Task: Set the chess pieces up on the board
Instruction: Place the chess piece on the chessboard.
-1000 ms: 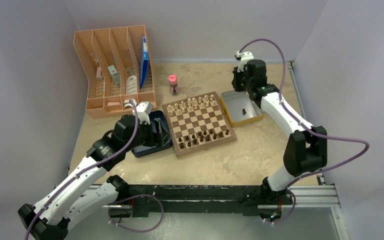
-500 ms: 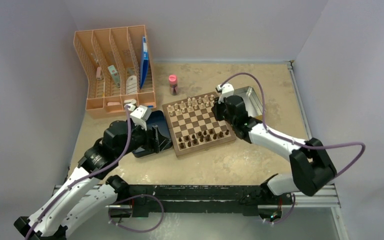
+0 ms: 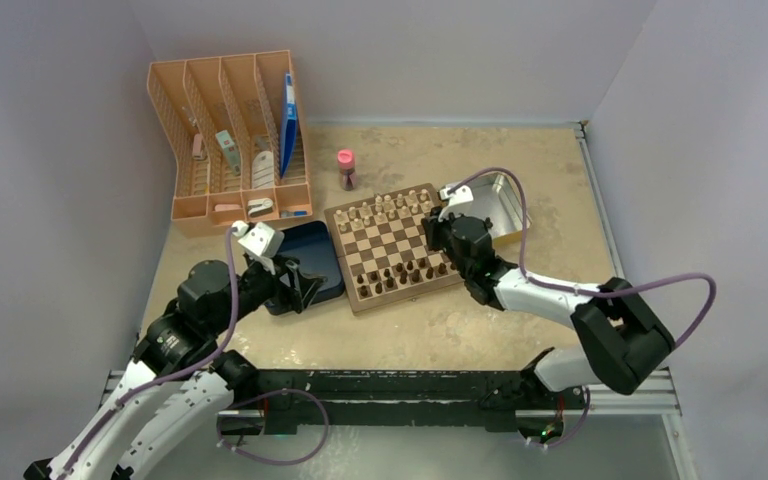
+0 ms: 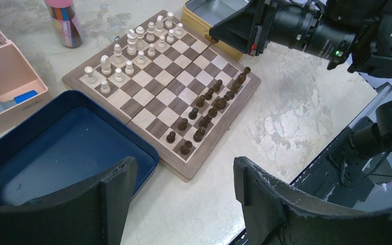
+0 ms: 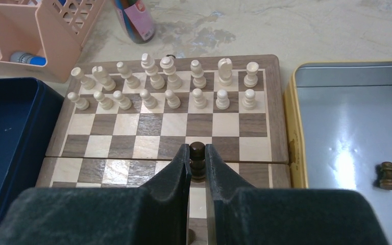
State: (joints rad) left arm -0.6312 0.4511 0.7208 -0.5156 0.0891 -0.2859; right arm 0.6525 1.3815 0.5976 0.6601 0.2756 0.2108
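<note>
Two arms showing. I am watching the left end effector (image 4: 181, 176) hanging released, fingers wide, over the near rim of the blue box (image 4: 56, 148). Board (image 5: 148, 125) is sitting just right of it, dark chess pieces (image 4: 204, 109) lining its near rows. Right end effector (image 5: 197, 162) is clenching one dark piece (image 5: 197, 149) above mid-board. A second piece (image 5: 389, 175) is standing in the yellow tin (image 5: 337, 112).

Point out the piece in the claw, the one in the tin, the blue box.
held dark piece (image 5: 197, 152): right wrist view, round top.
lone dark piece (image 5: 389, 176): right wrist view, its body.
blue box (image 4: 56, 138): left wrist view, bare floor.
</note>
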